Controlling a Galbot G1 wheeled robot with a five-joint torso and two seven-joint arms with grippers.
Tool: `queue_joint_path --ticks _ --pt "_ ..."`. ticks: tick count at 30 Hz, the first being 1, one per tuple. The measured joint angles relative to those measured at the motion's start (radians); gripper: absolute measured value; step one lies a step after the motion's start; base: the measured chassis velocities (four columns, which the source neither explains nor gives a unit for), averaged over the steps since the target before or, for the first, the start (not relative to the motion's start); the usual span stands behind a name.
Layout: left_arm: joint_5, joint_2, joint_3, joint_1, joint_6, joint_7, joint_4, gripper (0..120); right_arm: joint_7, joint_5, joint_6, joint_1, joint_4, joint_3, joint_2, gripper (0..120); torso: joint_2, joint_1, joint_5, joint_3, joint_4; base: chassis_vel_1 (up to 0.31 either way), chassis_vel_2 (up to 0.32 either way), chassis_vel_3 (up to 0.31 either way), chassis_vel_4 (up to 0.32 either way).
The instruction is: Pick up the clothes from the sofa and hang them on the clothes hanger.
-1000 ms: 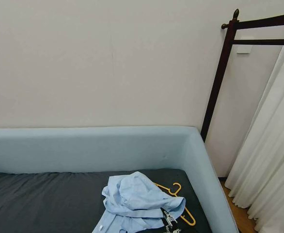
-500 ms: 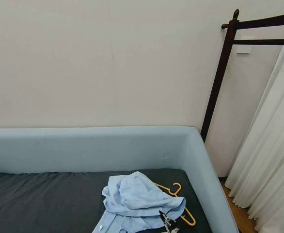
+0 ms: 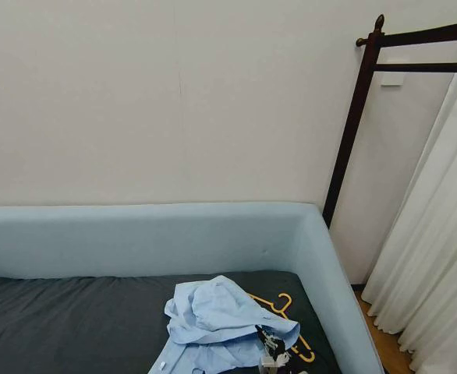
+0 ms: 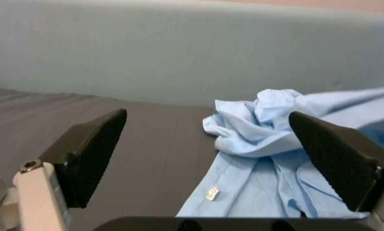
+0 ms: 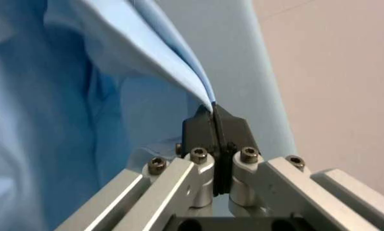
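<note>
**A:** Start closest in. What is the right gripper point(image 5: 212, 114) doing?

**B:** Its two black fingertips are pressed flat together, pinching a fold of the light blue shirt point(image 5: 63, 96). In the right wrist view the cloth runs out of the pinch as a thin edge. In the head view that gripper point(image 3: 271, 354) sits at the shirt's point(image 3: 221, 315) near right edge.

**A:** And the left gripper point(image 4: 206, 115)?

**B:** Its ribbed pads point(image 4: 92, 149) are spread wide with nothing between them. It sits low over the dark seat cushion point(image 4: 83, 106) and faces the shirt point(image 4: 269, 144), which lies just beyond it, closer to one pad than the other. It isn't touching the cloth.

**A:** How does the shirt lie?

**B:** It's crumpled in a heap on the seat cushion point(image 3: 72, 319) toward the right end of the sofa point(image 3: 345, 312). One flatter panel lies spread toward the left gripper, with a small white label point(image 4: 212, 193) on it.

**A:** Anything with it?

**B:** An orange hanger point(image 3: 281, 301), mostly covered by the cloth. Its hook pokes out on the right, and one end shows just right of the right gripper.

**A:** Behind that?

**B:** The pale blue backrest point(image 3: 135, 238) runs across and turns into the sofa's right arm. Past that corner a dark wooden clothes rack point(image 3: 353, 117) stands upright against the wall point(image 3: 174, 93), its bar bare. A white curtain point(image 3: 439, 234) hangs to the right of it.
</note>
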State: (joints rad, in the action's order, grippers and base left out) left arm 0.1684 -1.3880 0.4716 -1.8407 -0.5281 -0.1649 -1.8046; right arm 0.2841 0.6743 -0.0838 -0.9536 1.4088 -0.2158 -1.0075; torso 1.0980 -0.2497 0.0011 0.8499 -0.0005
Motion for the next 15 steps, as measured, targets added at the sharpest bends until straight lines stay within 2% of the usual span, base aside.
queue_joint_path --ticks 2,4,7,8,11,15 --pt "-0.001 0.008 0.000 0.008 0.004 0.002 0.005 99 -0.048 -0.079 0.035 0.023 0.091 -0.017 0.048 0 0.000 0.000 -0.0001 0.000 0.0001 0.000 0.000 0.000 0.000" --pt "-0.001 0.011 0.000 0.011 0.006 0.003 0.007 99 -0.066 -0.104 0.050 0.032 0.122 -0.022 0.065 0 0.000 0.000 0.0000 0.000 0.0001 0.000 0.000 0.000 0.000" --pt "-0.008 0.024 -0.003 0.028 0.011 0.017 0.018 99 -0.175 -0.232 0.149 0.097 0.283 -0.057 0.167 0 0.000 0.000 0.0000 0.000 0.0002 0.000 0.000 0.000 0.000" --pt "-0.008 0.024 -0.003 0.028 0.011 0.017 0.018 99 -0.175 -0.232 0.149 0.097 0.283 -0.057 0.167 0 0.000 0.000 0.0000 0.000 0.0002 0.000 0.000 0.000 0.000" --pt "-0.024 0.042 -0.006 0.044 0.011 0.032 0.030 99 -0.252 -0.360 0.234 0.157 0.393 -0.085 0.240 0 0.000 0.000 0.0000 0.000 0.0001 0.000 0.000 0.000 0.000" --pt "-0.049 0.062 -0.011 0.062 0.009 0.046 0.044 99 -0.282 -0.529 0.331 0.202 0.473 -0.102 0.273 0 0.000 0.000 -0.0001 0.000 0.0002 0.000 0.000 0.000 0.000"
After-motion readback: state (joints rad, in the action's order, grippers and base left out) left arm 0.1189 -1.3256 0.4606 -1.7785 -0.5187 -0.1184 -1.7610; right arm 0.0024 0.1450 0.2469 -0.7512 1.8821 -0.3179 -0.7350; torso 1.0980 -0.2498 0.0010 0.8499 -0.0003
